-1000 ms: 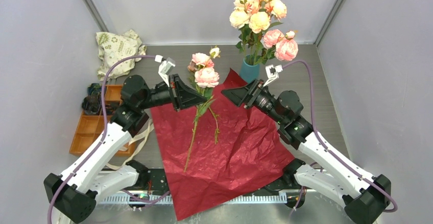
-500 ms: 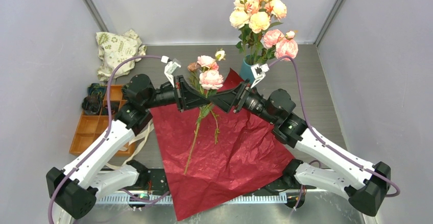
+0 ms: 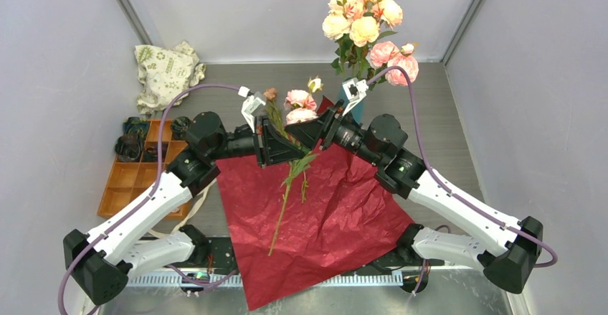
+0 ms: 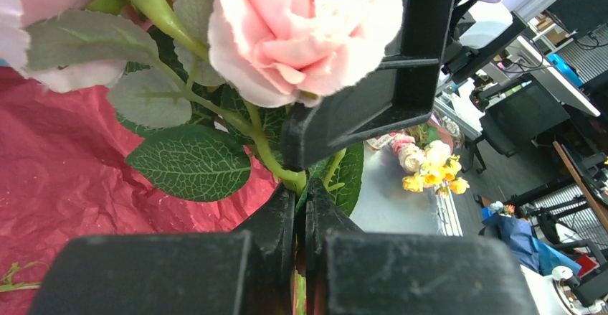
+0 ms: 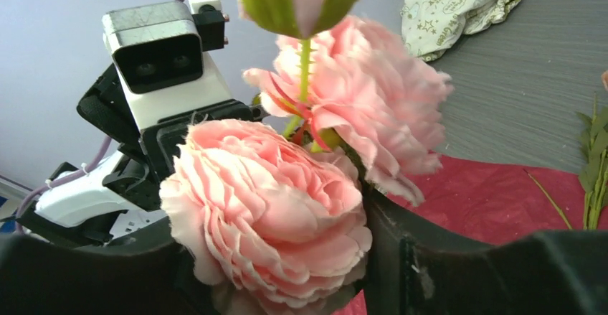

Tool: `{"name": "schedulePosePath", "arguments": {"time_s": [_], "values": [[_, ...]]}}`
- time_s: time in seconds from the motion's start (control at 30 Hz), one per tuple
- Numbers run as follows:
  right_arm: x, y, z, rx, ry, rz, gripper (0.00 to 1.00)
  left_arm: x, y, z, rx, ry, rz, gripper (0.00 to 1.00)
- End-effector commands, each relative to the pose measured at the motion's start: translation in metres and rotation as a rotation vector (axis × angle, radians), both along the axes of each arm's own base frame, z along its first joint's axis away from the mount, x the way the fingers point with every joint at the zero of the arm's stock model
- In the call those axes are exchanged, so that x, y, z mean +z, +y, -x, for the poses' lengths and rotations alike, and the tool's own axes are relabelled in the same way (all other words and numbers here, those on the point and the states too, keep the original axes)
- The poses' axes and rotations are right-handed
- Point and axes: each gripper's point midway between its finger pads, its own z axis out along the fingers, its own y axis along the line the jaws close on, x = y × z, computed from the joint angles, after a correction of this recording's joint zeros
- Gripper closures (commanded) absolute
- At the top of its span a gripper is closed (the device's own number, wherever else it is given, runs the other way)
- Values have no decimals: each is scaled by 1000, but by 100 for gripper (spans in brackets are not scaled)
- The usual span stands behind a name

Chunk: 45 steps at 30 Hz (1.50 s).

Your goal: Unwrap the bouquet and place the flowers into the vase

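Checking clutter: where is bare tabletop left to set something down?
Bare table lies right of the wrapping paper and, at the back, between cloth bag and held flower. Crowded: centre, where left end effector and right end effector meet; left, around the orange tray.

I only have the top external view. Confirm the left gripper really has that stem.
Observer: In the left wrist view, the left gripper is shut on the green stem, just below the leaves.
Operator: Now report the right gripper.
Observer: In the right wrist view, a pink rose head sits between its fingers; whether they press it, I cannot tell.
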Motion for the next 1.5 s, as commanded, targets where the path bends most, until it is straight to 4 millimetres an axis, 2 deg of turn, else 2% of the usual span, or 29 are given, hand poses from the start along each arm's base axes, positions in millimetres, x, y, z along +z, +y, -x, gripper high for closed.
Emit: {"name": "schedulePosePath", "arguments": {"time_s": [0.0, 0.2, 0.3, 0.37, 0.5, 0.63, 0.77, 0.87, 1.0, 1.1, 1.27, 1.47], "values": [[43, -6, -4, -40, -104, -54, 46, 10, -5, 15, -57, -64, 29, 100], [39, -7, -2, -33, -89, -53, 82, 8, -5, 10, -32, -64, 12, 100], [44, -11, -1, -43, -103, -50, 94, 6, -4, 6, -7, -58, 1, 95], [50, -15, 0, -57, -120, -32, 99, 4, -1, 4, 19, -60, -14, 87], [68, -34, 1, -123, -165, 36, 99, 3, 7, 3, 72, -76, -42, 67], [83, -53, 5, -177, -199, 82, 99, 9, 21, 1, 152, -98, -60, 52], [102, -77, 6, -265, -252, 93, 99, 16, 45, -18, 357, -92, -88, 41], [130, -98, 6, -349, -318, 93, 99, 13, 68, -36, 533, -68, -141, 39], [188, -125, 12, -447, -443, 58, 99, -2, 93, -56, 713, -13, -237, 38], [222, -140, 12, -521, -526, 43, 99, -13, 106, -69, 812, 16, -287, 38], [262, -166, 2, -708, -678, 90, 99, -19, 110, -72, 837, 22, -320, 38], [284, -172, -23, -896, -821, 188, 99, -17, 108, -71, 826, 1, -287, 37]]}}
